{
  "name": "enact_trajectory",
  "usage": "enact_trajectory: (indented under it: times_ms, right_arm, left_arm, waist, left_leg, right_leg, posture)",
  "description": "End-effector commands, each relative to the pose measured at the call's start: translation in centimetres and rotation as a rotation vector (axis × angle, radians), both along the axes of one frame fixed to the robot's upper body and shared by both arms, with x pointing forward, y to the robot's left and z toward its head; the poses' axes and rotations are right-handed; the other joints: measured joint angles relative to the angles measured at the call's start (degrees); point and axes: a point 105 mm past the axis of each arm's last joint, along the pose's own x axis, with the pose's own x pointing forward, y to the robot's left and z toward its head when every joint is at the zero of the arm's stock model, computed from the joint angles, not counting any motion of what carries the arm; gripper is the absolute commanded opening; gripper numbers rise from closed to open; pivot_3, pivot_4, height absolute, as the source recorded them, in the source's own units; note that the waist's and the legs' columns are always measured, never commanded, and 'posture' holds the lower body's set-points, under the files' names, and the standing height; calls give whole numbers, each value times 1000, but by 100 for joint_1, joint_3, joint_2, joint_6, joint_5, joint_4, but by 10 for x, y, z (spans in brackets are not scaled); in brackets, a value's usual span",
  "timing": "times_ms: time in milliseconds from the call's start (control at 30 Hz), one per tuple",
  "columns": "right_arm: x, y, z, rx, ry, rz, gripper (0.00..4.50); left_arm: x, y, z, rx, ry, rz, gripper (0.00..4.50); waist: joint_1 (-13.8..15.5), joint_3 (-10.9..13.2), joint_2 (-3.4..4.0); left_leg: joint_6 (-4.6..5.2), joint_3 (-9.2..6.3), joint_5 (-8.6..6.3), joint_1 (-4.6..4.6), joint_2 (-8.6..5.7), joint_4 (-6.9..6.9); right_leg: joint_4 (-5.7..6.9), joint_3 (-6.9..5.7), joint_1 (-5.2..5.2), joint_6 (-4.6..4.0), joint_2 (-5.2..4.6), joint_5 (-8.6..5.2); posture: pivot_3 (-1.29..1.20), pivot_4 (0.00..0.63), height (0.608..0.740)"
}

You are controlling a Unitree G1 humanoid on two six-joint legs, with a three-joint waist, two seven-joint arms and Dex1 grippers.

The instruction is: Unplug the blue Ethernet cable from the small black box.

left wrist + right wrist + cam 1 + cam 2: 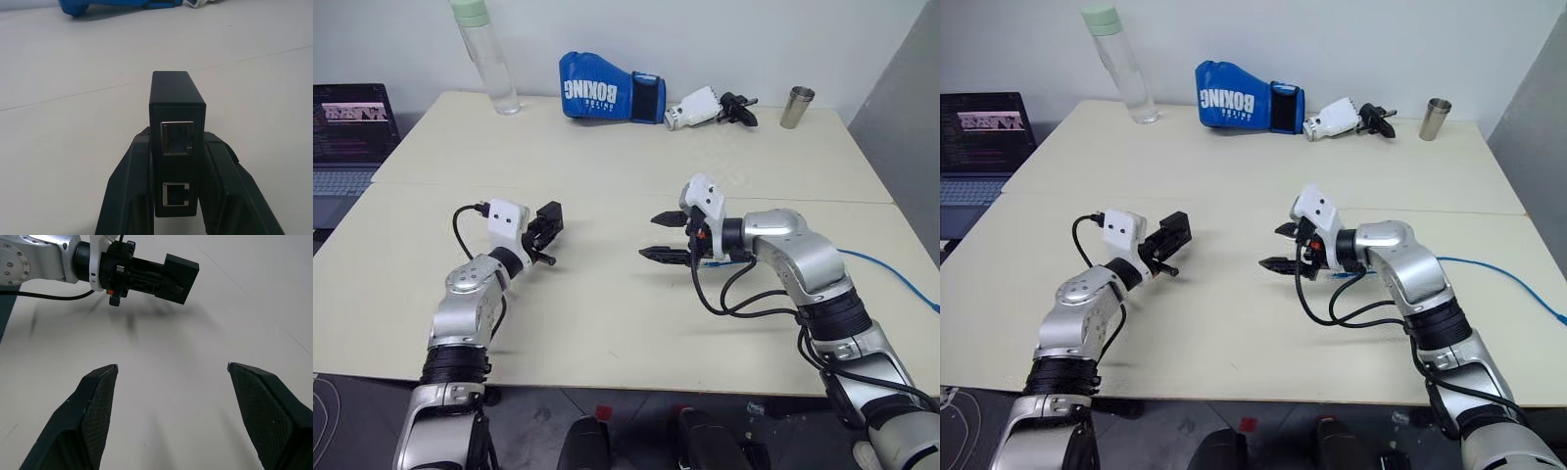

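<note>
1. The left gripper (548, 230) is over the left part of the table (607, 313). It holds the box (549, 217) tight between its two fingers.
2. The box is black. It is up off the table.
3. In the left wrist view, the box (176, 122) sticks out past the fingers (129, 196). Two small square holes show on its near end, and both are empty.
4. The right gripper (664, 236) is near the middle of the table, well apart from the box. It points left, at the box.
5. Its fingers (100, 406) are wide apart and hold nothing.
6. The cable (891, 269) is blue. It lies on the right side of the table and runs toward the right edge. Its end (1347, 276) is just beside the right wrist. It is not in the box.
7. At the far side of the table are a blue boxing glove (607, 96), a clear bottle (489, 59), a metal cup (796, 107) and a white and black tool (705, 108).
8. A laptop (350, 132) sits past the left edge of the table.
</note>
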Motion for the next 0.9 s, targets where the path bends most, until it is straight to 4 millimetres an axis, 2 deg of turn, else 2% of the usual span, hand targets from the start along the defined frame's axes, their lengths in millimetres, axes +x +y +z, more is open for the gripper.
enact_trajectory:
  times_ms: [33,133,233,300,367,467,700,900]
  right_arm:
    - [-1,0,7,-12,-59,11,3804]
    - [-1,-2,6,-20,-60,5,3804]
    - [-1,-3,5,-21,-58,1,3804]
    - [-1,-4,5,-22,-59,-1,3804]
    - [-1,-4,5,-23,-57,-1,3804]
    - [-1,-5,5,-23,-54,1,3804]
    - [-2,-4,7,-20,-54,5,3804]
    - [-2,-8,8,7,-26,-36,3804]
  left_arm:
    - [4,3,-2,24,-36,22,784]
    - [3,4,-14,23,-10,27,784]
    - [2,7,-18,1,4,41,784]
    - [3,11,-21,-4,14,58,1485]
    - [2,11,-21,-14,17,53,1824]
    - [2,10,-20,-18,18,41,2637]
    - [-4,12,-13,14,-12,42,4118]
    - [-27,22,-3,27,-25,57,4118]
  waist:
    - [-16,0,0]
    - [-23,0,0]
    - [-25,-1,0]
    - [-27,-1,-1]
    - [-28,-1,0]
    - [-28,-1,0]
    - [-31,-1,0]
    - [-43,-1,0]
  left_leg:
    - [0,-1,0,1,1,-1]
    - [0,-2,0,1,6,-4]
    - [0,-4,0,4,7,-5]
    - [0,-3,0,5,6,-3]
    - [0,-2,0,6,5,-3]
    - [0,-3,0,4,6,-4]
    - [0,-2,0,5,7,-4]
    - [-1,0,0,5,12,-6]
  right_leg:
    - [0,0,0,0,1,0]
    - [0,-2,-2,-1,5,0]
    - [4,-2,-1,-1,6,0]
    - [5,-1,2,-1,6,0]
    - [5,-1,3,-1,6,0]
    - [3,-2,2,0,6,0]
    - [3,-2,2,-1,6,0]
    - [2,0,1,-1,5,0]
  posture:
    - [0,150,740]
    - [0,150,740]
    - [0,150,740]
    - [0,150,740]
    - [0,150,740]
    - [0,150,740]
    - [0,150,740]
    - [0,150,740]
